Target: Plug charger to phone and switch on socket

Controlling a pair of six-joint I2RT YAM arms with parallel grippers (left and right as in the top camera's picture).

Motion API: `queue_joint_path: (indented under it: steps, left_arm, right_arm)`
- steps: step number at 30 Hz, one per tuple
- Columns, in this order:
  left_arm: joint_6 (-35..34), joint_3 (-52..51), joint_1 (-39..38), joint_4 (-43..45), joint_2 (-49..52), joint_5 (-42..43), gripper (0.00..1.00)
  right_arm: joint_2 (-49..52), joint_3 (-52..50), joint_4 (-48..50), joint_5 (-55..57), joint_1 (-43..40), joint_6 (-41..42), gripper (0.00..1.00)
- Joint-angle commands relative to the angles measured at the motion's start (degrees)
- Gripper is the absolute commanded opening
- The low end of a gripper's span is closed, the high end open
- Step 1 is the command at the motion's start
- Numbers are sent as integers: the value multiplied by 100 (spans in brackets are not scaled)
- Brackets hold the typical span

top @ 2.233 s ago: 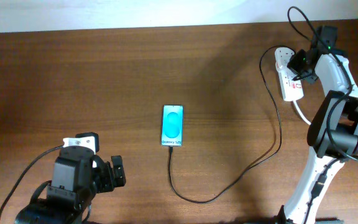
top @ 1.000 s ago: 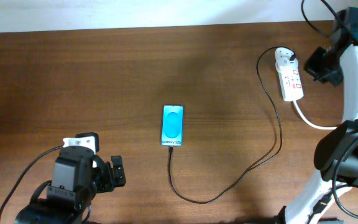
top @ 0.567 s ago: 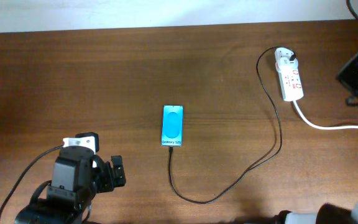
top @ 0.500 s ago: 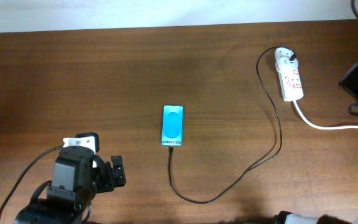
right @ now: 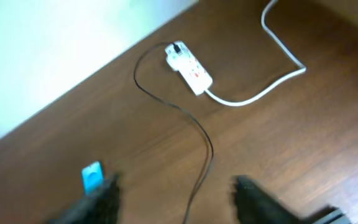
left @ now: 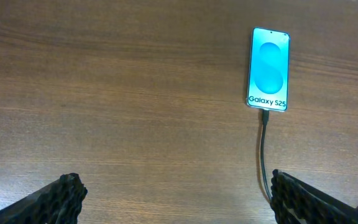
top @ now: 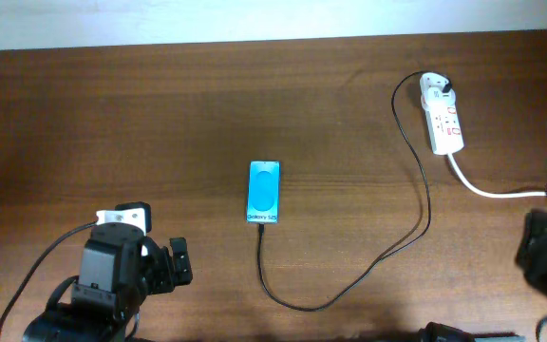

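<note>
The right claw (right: 176, 194) hangs high over the right side of the table (top: 112, 114). Its two fingers are blurred, but they stand apart with nothing between them. The left claw (left: 176, 190) is spread wide and empty too, raised over the near left corner, well apart from everything it might disturb.

Both ends of the charger cable (top: 416, 195) look seated: one in the near end of the phone (top: 264, 192), the other in the far end of the power strip (top: 444, 119). So the step in hand appears to be standing clear. To do it well, each claw should keep its height and stay off the cable's slack loop, since a snag there would tug the small connector out of the phone. The rocker switches are too small to read here, so whether the strip is on cannot be told (the lit screen settles nothing).

The phone lies flat at mid-table with its long axis running near to far. Its text strip and port end face the robot. The power strip sits at the far right, and its long axis runs nearly the same way, tilted a little. Its plug end is farthest away, and its white cord (top: 501, 193) leaves the near end toward the right edge.
</note>
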Motion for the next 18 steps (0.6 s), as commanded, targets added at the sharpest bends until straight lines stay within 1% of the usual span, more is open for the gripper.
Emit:
queue_joint_path:
  steps: [1, 4, 9, 10, 11, 13, 15, 18]
  left_arm:
    - [26, -22, 17, -7, -17, -87, 99]
    - [26, -22, 17, -7, -17, -87, 99]
    - [26, -22, 17, -7, -17, -87, 99]
    - [26, -22, 17, -7, -17, -87, 99]
    - [26, -22, 17, -7, -17, -87, 99]
    - [26, -22, 17, -7, -17, -87, 99]
    - [26, -22, 17, -7, -17, -87, 99]
    - [26, -22, 17, -7, -17, -87, 99]
  right_arm:
    - [-326, 39, -35, -28, 17, -55, 98]
    - [-546, 39, -33, -26, 17, -55, 98]
    - [-551, 39, -33, -37, 15, -227, 98]
    - [-566, 39, -33, -59, 17, -345, 98]
    - [-605, 39, -35, -177, 17, -927, 98]
    - [-782, 39, -35, -391, 15, -1563, 98]
    - [-1038, 39, -35, -461, 15, -1731, 98]
    - [-1751, 37, -33, -459, 17, -2031, 98]
